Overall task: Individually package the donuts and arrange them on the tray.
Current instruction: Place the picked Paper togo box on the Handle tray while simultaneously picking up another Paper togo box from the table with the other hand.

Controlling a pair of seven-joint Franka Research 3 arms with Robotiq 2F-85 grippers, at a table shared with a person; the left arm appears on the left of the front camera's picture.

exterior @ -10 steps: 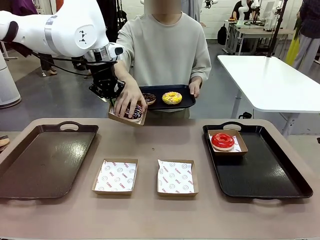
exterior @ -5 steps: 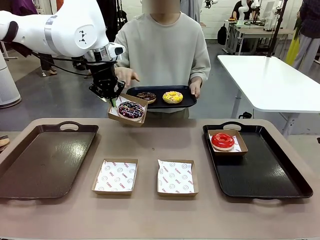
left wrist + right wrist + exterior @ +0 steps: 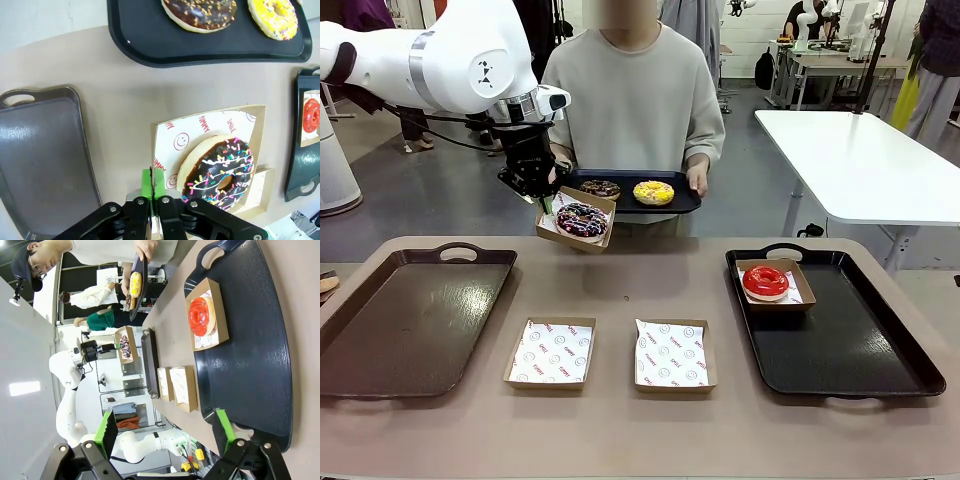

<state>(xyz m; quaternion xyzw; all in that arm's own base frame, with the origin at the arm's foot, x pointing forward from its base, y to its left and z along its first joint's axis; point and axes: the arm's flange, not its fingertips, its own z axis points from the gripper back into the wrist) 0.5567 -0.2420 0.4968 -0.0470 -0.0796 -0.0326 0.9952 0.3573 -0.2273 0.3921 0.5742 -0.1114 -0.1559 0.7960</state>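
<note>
- Four donuts here. The sprinkle donut (image 3: 220, 170) sits in a paper-lined box (image 3: 200, 122) held up in the air, right beside the left tool's (image 3: 152, 182) fingertips.
- Left tool is clenched on that box's edge, green pads pinching the rim.
- Just past the left tool, a person holds a small black tray (image 3: 620, 208) carrying the chocolate donut (image 3: 600, 188) and the yellow donut (image 3: 653, 192).
- Right tool (image 3: 165, 432) is released, jaws spread wide. The red donut (image 3: 201, 316) sits ahead of it in its own box, on the big black tray (image 3: 260, 365).
- Two empty lined boxes (image 3: 551, 353) lie on the worktop (image 3: 620, 280), below the left tool.
</note>
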